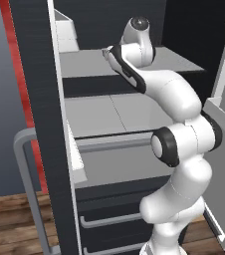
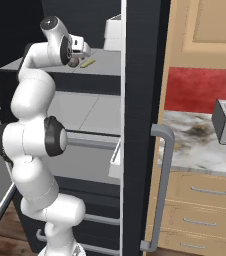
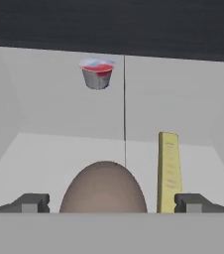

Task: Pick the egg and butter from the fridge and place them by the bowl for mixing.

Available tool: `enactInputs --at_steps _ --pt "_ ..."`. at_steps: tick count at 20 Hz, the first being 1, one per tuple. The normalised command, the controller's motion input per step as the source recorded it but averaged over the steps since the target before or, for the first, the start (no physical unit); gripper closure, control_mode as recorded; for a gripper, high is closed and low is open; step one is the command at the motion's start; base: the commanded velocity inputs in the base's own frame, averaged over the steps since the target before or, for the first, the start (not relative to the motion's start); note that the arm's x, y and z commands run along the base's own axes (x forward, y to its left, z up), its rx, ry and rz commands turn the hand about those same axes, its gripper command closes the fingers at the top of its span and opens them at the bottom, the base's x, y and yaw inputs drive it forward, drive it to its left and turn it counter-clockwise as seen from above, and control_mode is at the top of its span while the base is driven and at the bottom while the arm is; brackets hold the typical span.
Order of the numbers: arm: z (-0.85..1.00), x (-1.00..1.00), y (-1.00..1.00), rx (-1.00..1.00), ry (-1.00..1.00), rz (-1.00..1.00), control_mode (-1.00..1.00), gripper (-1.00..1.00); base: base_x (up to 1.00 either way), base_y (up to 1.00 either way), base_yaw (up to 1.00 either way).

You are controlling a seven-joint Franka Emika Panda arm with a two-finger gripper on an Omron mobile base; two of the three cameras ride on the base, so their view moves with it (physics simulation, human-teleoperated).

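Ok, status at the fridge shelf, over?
Gripper open, straddling the egg. Butter lies inside the right fingertip. Grey cup far back.

No readable text, brand, number or sign is found in any view. Faint marks can be made out on the face of the butter [image 3: 169, 171] in the hand view, but they are too blurred to be read. The red-and-white lid of the small grey cup [image 3: 97, 73] carries no legible print.
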Motion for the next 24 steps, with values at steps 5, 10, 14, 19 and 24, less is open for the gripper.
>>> enactInputs --at_steps 5,10,14,19,24 --pt "-0.04 0.00 0.00 0.00 0.01 0.00 -1.00 -1.00 0.00 0.00 0.00" --pt "-0.06 0.00 0.00 0.00 0.00 0.00 -1.00 -1.00 0.00 0.00 0.00" --pt "-0.11 0.00 0.00 0.01 0.00 0.00 -1.00 -1.00 0.00 0.00 0.00" --pt "-0.05 0.00 0.00 0.00 0.00 0.00 -1.00 1.00 0.00 0.00 0.00" --pt "0.00 0.00 0.00 0.00 0.00 0.00 -1.00 1.00 0.00 0.00 0.00"
